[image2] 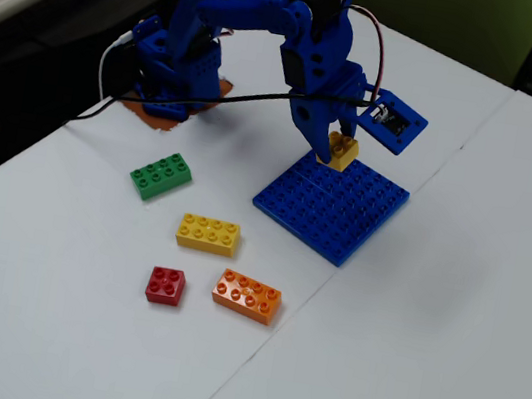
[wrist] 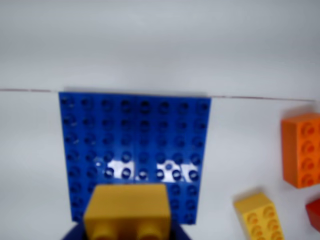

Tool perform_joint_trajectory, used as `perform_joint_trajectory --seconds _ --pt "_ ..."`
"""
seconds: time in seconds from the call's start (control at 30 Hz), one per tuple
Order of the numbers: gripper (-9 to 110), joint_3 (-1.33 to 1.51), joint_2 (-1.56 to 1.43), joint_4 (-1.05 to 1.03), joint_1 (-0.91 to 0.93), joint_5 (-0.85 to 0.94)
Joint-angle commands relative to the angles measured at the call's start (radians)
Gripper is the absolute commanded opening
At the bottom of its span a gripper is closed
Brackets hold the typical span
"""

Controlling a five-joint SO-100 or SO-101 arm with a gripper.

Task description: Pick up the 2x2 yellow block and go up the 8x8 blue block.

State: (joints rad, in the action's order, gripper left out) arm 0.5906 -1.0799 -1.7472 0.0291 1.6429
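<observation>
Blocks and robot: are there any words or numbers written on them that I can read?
None: no word, number or brand can be read in either view.
The stud tops of the blue baseplate and the held small yellow block are too blurred to show any lettering.
The small board beside the tool shows no readable print.

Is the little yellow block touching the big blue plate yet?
Not yet. In the fixed view the yellow block, held in the gripper, overlaps the blue plate's edge; the wrist view shows it still above the plate.
</observation>
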Motion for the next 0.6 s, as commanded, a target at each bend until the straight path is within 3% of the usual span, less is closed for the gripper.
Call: perform_joint_trajectory --seconds 0.0,0.57 --pt "0 -0.009 -0.011 -0.006 0.002 -0.026" --pt "0 -0.002 -0.006 -0.008 0.005 -0.054"
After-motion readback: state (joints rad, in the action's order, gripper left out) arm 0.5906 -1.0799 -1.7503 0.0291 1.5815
